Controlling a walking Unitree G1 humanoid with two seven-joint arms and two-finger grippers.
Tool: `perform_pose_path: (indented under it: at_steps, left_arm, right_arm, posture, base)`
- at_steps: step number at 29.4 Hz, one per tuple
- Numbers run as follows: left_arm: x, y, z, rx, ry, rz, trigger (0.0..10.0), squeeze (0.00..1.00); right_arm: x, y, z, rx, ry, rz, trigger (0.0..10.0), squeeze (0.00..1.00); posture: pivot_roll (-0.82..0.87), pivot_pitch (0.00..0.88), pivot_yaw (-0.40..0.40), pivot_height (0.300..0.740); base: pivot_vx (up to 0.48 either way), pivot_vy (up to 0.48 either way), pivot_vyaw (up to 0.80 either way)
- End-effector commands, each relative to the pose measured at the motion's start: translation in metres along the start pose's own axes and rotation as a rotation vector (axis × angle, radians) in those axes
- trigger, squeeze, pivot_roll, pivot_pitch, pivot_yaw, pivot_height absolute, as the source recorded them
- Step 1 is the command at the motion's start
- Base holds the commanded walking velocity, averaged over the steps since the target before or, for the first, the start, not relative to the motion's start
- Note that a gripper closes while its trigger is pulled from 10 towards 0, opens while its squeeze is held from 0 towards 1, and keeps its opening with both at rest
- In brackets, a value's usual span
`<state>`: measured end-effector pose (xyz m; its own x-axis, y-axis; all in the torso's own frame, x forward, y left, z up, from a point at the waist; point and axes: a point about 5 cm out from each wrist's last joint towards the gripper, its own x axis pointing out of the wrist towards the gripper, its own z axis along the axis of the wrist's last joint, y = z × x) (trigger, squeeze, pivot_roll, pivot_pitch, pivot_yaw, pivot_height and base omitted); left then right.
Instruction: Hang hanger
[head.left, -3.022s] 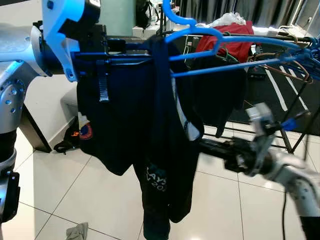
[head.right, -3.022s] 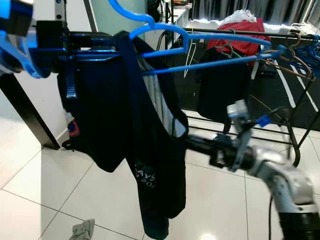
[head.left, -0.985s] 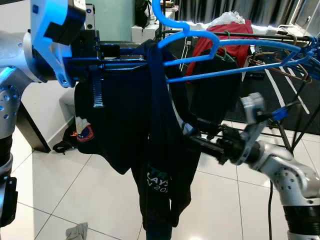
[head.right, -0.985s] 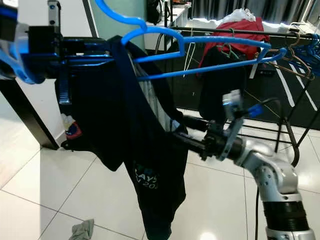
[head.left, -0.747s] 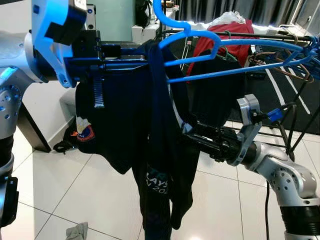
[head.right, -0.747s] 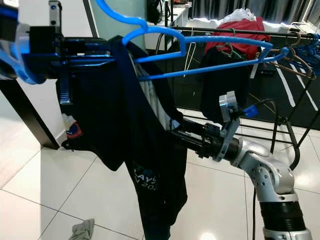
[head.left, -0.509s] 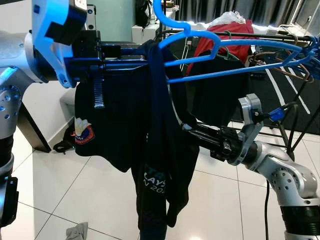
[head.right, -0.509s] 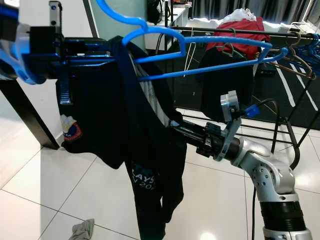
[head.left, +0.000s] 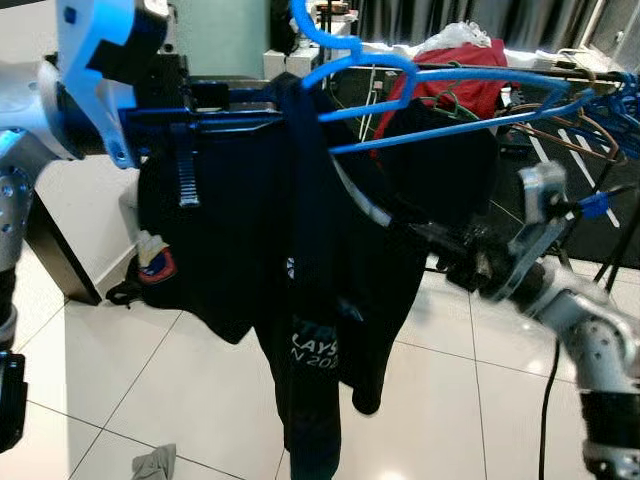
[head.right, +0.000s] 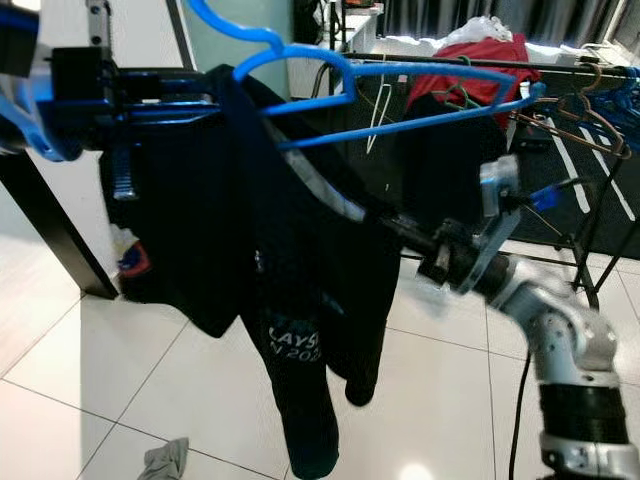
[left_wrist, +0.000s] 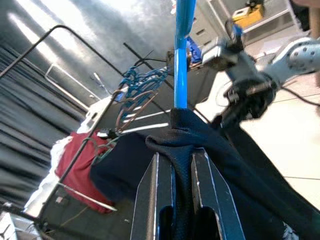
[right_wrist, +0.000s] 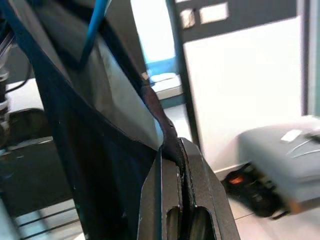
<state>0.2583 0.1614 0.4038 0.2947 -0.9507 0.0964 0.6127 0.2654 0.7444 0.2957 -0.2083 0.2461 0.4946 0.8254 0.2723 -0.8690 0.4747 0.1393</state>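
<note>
The left gripper (left_wrist: 175, 200) clamps the blue hanger (head.left: 420, 75) and the dark shirt (head.left: 300, 250) draped over it, raised before the drying rack (head.left: 590, 110). The right gripper (right_wrist: 172, 150) pinches the shirt's edge, pulling the fabric sideways toward the right.

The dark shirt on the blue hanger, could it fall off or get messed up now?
It might. The dark shirt is draped over just one end of the blue hanger, so it could slide off. The right pincer is pinching the shirt's edge; a hard pull could drag it down or stretch it. The left pincer holds hanger and cloth together, so the cloth may bunch there. The rack behind already holds hangers that could tangle.
</note>
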Motion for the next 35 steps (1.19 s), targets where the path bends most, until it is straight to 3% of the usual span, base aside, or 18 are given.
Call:
perform_pose_path:
  at_steps: [1, 4, 10, 16, 17, 22, 35]
  left_arm:
    - [-0.011, 0.005, 0.002, 0.043, 0.032, 0.03, 8.3, 0.0]
    - [-0.022, 0.004, -0.006, 0.047, 0.087, 0.05, 9.2, 0.0]
    - [-0.034, 0.003, -0.011, 0.04, 0.132, 0.048, 9.1, 0.0]
    - [-0.038, -0.003, -0.008, 0.012, 0.155, -0.029, 9.5, 0.0]
    - [-0.04, -0.004, -0.009, 0.004, 0.171, -0.045, 10.0, 0.0]
    - [-0.052, -0.009, -0.014, -0.044, 0.233, -0.107, 10.0, 0.0]
    - [-0.058, -0.013, -0.018, -0.041, 0.314, -0.142, 10.0, 0.0]
  right_arm:
    - [-0.002, -0.005, 0.008, -0.013, -0.036, -0.029, 0.0, 0.0]
    - [-0.007, -0.01, 0.021, -0.029, -0.085, -0.062, 0.0, 0.0]
    - [-0.01, -0.012, 0.028, -0.027, -0.121, -0.07, 0.0, 0.0]
    - [-0.012, -0.012, 0.031, -0.032, -0.128, -0.071, 0.0, 0.0]
    - [-0.012, -0.012, 0.032, -0.033, -0.131, -0.073, 0.0, 0.0]
    - [-0.014, -0.013, 0.035, -0.035, -0.13, -0.083, 0.0, 0.0]
    - [-0.015, -0.015, 0.035, -0.029, -0.13, -0.082, 0.0, 0.0]
  posture:
    - [0.0, 0.0, 0.006, 0.74]
    - [0.0, 0.0, 0.006, 0.74]
    - [0.0, 0.0, 0.003, 0.74]
    - [0.0, 0.0, 0.005, 0.74]
    - [0.0, 0.0, 0.005, 0.74]
    - [0.0, 0.0, 0.003, 0.74]
    - [0.0, 0.0, -0.003, 0.74]
  base:
    - [0.0, 0.0, 0.0]
    - [0.0, 0.0, 0.0]
    - [0.0, 0.0, 0.0]
    - [0.0, 0.0, 0.0]
    - [0.0, 0.0, 0.0]
    - [0.0, 0.0, 0.0]
    - [0.0, 0.0, 0.0]
